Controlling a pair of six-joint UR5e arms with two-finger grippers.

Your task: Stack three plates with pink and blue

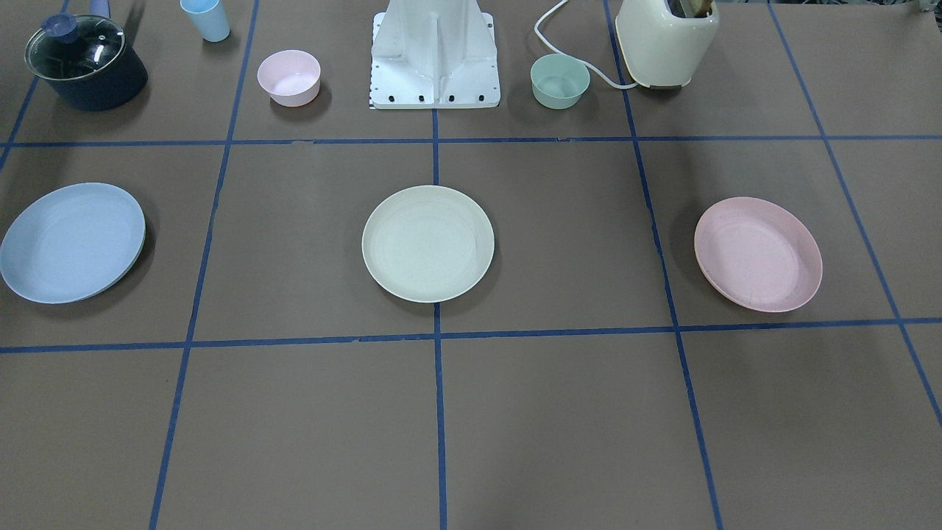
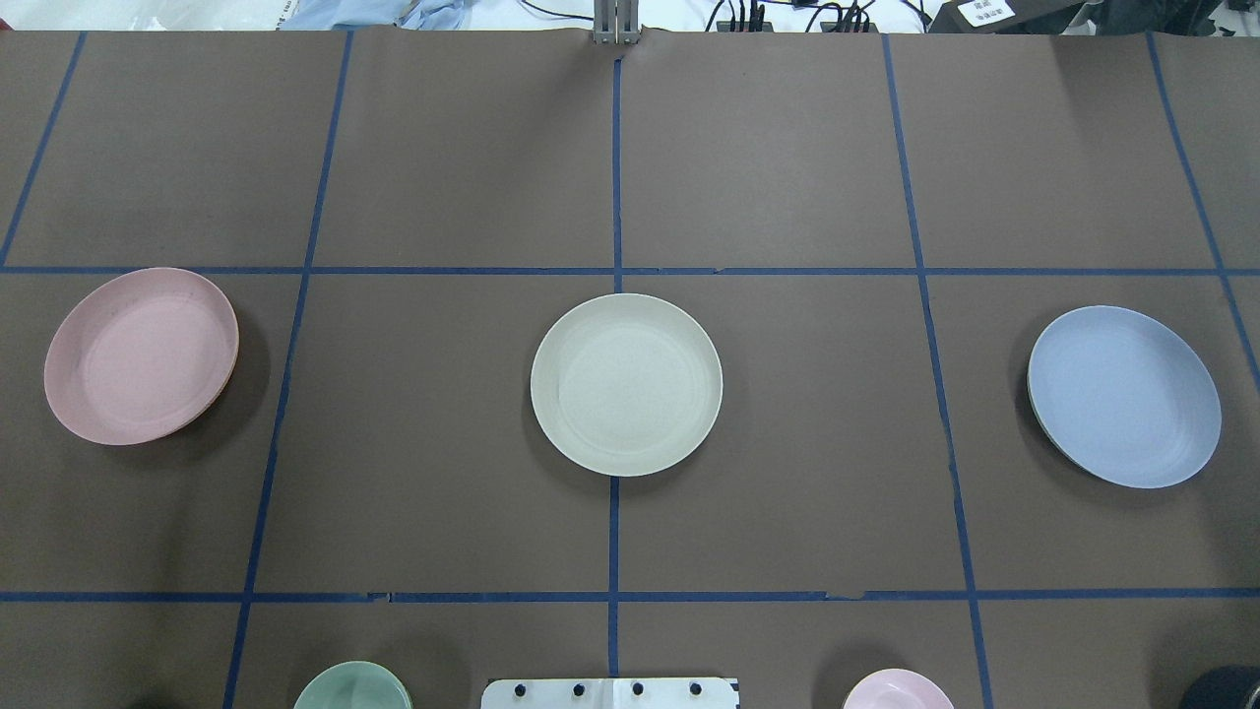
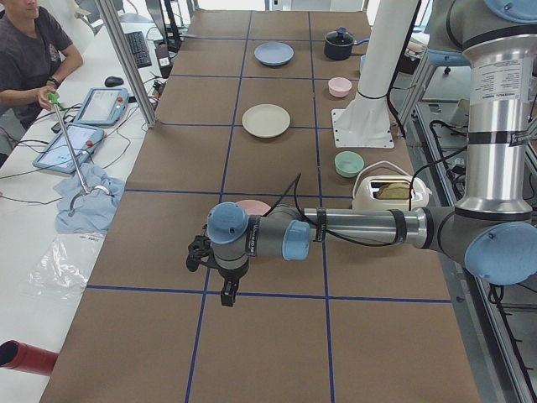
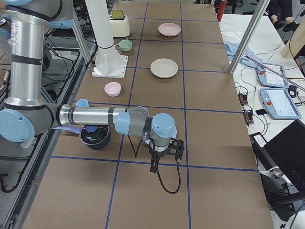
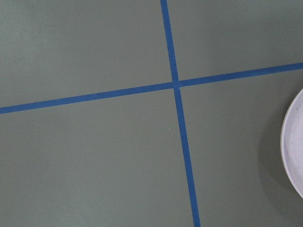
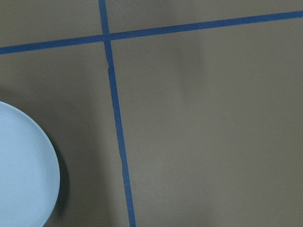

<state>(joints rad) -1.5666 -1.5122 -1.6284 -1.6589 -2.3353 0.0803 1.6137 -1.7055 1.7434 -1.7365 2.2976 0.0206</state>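
Three plates lie apart in a row on the brown table. The pink plate is on my left, the cream-green plate in the middle, the light blue plate on my right. My left gripper hangs over the table just beyond the pink plate; its wrist view shows that plate's rim. My right gripper hangs just beyond the blue plate, whose edge shows in its wrist view. Neither holds a plate, and both grippers are open.
Near the robot base stand a pink bowl, a green bowl, a blue cup, a dark lidded pot and a cream toaster. An operator sits beside the table.
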